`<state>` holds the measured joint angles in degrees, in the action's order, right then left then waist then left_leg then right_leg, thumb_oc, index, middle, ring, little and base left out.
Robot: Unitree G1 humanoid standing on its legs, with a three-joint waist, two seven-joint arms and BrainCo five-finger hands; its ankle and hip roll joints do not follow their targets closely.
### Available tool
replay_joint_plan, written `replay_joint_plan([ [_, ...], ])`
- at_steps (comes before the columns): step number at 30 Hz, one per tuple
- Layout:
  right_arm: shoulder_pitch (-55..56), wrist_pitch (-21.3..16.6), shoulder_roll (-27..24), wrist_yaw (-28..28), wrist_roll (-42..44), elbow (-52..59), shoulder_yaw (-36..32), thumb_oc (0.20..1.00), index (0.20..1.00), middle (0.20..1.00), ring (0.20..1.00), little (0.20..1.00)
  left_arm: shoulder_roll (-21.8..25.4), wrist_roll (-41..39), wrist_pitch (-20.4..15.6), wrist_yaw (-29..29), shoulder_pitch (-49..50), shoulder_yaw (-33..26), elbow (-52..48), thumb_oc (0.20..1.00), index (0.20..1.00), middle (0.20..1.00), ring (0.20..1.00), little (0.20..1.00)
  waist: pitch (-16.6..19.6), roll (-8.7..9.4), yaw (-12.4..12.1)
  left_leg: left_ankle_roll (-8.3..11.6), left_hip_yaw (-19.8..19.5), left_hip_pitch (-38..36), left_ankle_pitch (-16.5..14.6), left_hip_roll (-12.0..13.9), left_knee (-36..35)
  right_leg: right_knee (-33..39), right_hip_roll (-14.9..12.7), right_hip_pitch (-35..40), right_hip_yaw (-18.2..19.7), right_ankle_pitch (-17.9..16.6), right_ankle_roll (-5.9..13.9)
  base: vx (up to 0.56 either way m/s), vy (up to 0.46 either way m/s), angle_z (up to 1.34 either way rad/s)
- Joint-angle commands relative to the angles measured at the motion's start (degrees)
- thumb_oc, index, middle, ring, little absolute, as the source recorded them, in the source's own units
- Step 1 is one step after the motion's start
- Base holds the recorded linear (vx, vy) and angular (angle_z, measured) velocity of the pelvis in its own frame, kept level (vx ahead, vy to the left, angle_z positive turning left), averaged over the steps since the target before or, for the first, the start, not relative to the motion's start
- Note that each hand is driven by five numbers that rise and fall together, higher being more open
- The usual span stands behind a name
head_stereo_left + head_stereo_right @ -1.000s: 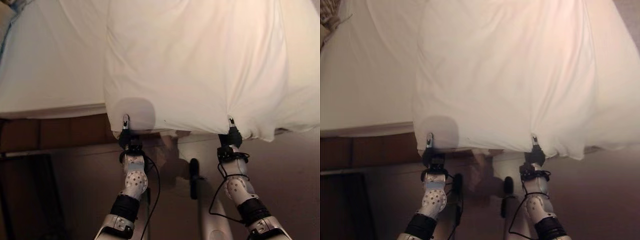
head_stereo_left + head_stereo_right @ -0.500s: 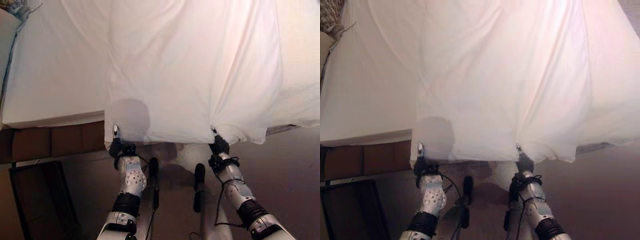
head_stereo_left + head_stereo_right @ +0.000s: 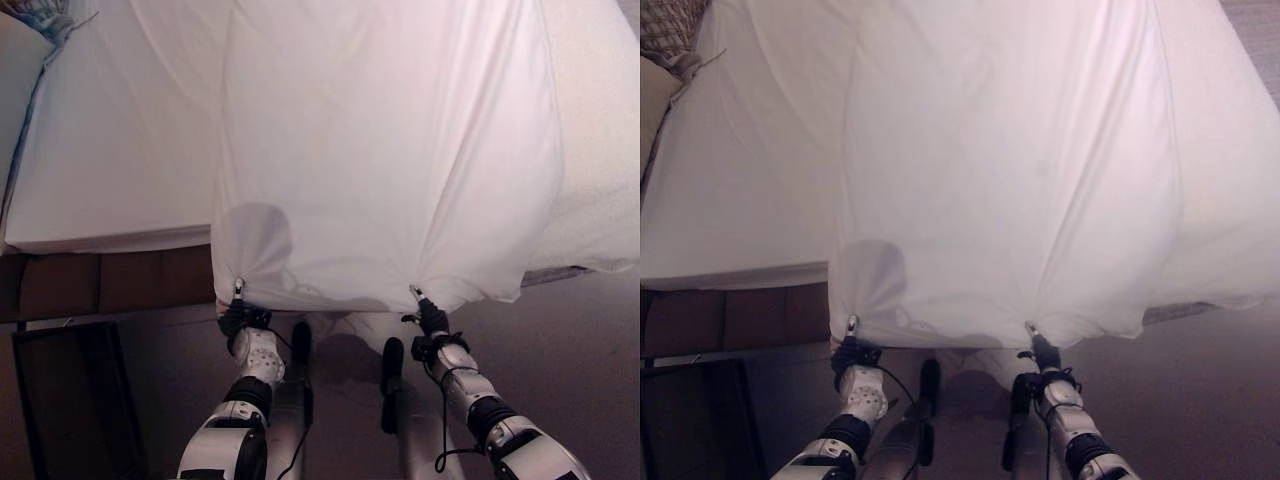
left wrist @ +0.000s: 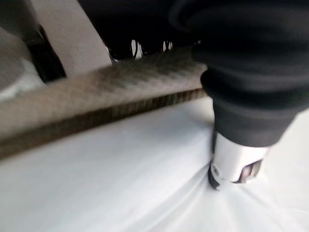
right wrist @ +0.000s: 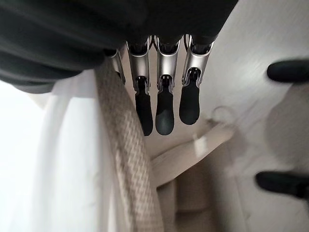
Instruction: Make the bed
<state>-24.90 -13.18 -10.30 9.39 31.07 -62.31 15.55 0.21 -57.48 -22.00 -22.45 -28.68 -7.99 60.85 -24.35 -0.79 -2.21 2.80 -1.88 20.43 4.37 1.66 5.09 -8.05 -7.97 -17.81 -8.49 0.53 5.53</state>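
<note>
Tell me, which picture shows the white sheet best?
The left eye view: the whole white sheet spreads over the bed, its near edge gathered at both hands. The right eye view matches it. The wrist views show close-up patches of cloth.

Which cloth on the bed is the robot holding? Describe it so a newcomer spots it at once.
Start at the bed, which spans the head views under a flat white cover. Draped over its middle and hanging off the near edge is a looser white sheet. Unlike the smooth cover, its lower hem is gathered into two puckers, one at the left hand, one at the right hand.
</note>
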Motion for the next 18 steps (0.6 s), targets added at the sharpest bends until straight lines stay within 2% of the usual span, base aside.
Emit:
replay_joint_plan([
  [1, 7.6, 4.9, 0.5, 5.0, 0.0, -7.5, -2.7, 0.200, 0.200, 0.200, 0.200, 0.200, 9.3, -2.2, 2.0, -1.6, 10.5, -8.0, 10.1, 0.677, 0.677, 0.677, 0.677, 0.677, 1.1, 2.82, -0.8, 0.58, 1.5, 3.0, -0.6, -1.1, 0.9, 1.4, -2.5, -3.7, 0.4, -4.4, 2.51, 0.04, -0.034, 0.12],
  [2, 7.7, 5.2, 0.9, 4.8, 0.3, -8.6, -3.3, 0.219, 0.219, 0.219, 0.219, 0.219, 9.2, -2.7, 2.8, 0.0, 10.9, -7.9, 10.7, 1.000, 1.000, 1.000, 1.000, 1.000, 1.2, 2.87, -0.8, 0.55, 1.4, 2.8, -0.6, -1.0, 0.9, 1.4, -2.5, -3.5, 0.3, -4.3, 2.48, 0.04, -0.029, 0.12],
  [3, 7.7, 5.1, 1.0, 4.8, 0.7, -9.0, -3.6, 0.561, 0.561, 0.561, 0.561, 0.561, 9.2, -2.7, 3.2, 0.5, 11.2, -7.6, 11.2, 1.000, 1.000, 1.000, 1.000, 1.000, 1.3, 2.88, -0.8, 0.53, 1.4, 2.6, -0.7, -0.9, 0.9, 1.4, -2.5, -3.3, 0.2, -4.2, 2.46, 0.04, -0.030, 0.13],
  [4, 7.9, 5.2, 1.2, 4.2, 1.9, -9.5, -4.2, 0.950, 0.950, 0.950, 0.950, 0.950, 9.1, -2.5, 3.5, 0.6, 11.5, -7.3, 11.6, 1.000, 1.000, 1.000, 1.000, 1.000, 1.4, 2.86, -0.7, 0.49, 1.3, 2.5, -0.7, -0.9, 0.9, 1.3, -2.5, -3.1, 0.1, -4.1, 2.42, 0.03, -0.027, 0.10],
  [5, 8.1, 5.1, 1.2, 3.4, 2.7, -9.5, -4.1, 1.000, 1.000, 1.000, 1.000, 1.000, 9.0, -1.9, 4.0, 0.9, 11.7, -6.8, 11.9, 1.000, 1.000, 1.000, 1.000, 1.000, 1.5, 2.82, -0.6, 0.48, 1.3, 2.4, -0.7, -0.8, 0.9, 1.2, -2.4, -3.0, 0.1, -4.0, 2.38, 0.03, -0.024, 0.09],
  [8, 8.8, 5.1, 0.8, 1.1, 2.5, -9.4, -3.9, 1.000, 1.000, 1.000, 1.000, 1.000, 9.0, 2.5, 5.9, 2.5, 12.7, -4.4, 12.6, 1.000, 1.000, 1.000, 1.000, 1.000, 1.7, 2.75, -0.4, 0.46, 1.2, 2.1, -0.8, -0.8, 0.8, 1.0, -2.1, -2.9, 0.2, -3.8, 2.33, 0.02, -0.015, 0.10],
  [13, 10.1, 3.6, 0.0, -0.2, 3.1, -7.6, -5.2, 1.000, 1.000, 1.000, 1.000, 1.000, 7.6, -0.8, 4.2, 7.3, 14.8, -3.2, 7.9, 1.000, 1.000, 1.000, 1.000, 1.000, 1.8, 2.36, -0.3, 0.36, 1.0, 1.9, -0.8, -0.9, 0.8, 1.2, -2.0, -2.8, 0.4, -3.9, 2.35, 0.01, -0.001, 0.02],
  [14, 10.9, 2.6, -0.7, -1.1, 3.6, -7.0, -6.1, 1.000, 1.000, 1.000, 1.000, 1.000, 7.7, 2.8, 5.0, 10.9, 16.6, -0.7, 6.9, 1.000, 1.000, 1.000, 1.000, 1.000, 1.6, 2.06, -0.4, 0.33, 0.8, 2.1, -0.6, -0.9, 0.7, 1.3, -2.0, -2.9, 0.2, -3.9, 2.37, 0.00, 0.000, 0.00],
  [16, 11.8, 1.3, -1.4, -1.0, 3.6, -6.2, -7.1, 1.000, 1.000, 1.000, 1.000, 1.000, 8.4, 8.8, 4.9, 11.6, 18.8, 2.6, 5.9, 1.000, 1.000, 1.000, 1.000, 1.000, 1.4, 1.61, -0.3, 0.34, 0.5, 2.4, -0.5, -1.0, 0.7, 1.4, -2.1, -3.0, 0.0, -3.8, 2.33, 0.00, 0.000, 0.00],
  [18, 12.3, 0.0, -2.2, -1.1, 3.3, -4.8, -7.6, 1.000, 1.000, 1.000, 1.000, 1.000, 9.8, 20.4, 5.2, 12.2, 20.6, 8.3, 5.4, 1.000, 1.000, 1.000, 1.000, 1.000, 1.0, 1.31, -0.3, 0.38, 0.7, 2.4, -0.5, -1.0, 0.8, 1.2, -1.9, -3.1, 0.1, -3.7, 2.28, 0.00, 0.000, 0.00],
])
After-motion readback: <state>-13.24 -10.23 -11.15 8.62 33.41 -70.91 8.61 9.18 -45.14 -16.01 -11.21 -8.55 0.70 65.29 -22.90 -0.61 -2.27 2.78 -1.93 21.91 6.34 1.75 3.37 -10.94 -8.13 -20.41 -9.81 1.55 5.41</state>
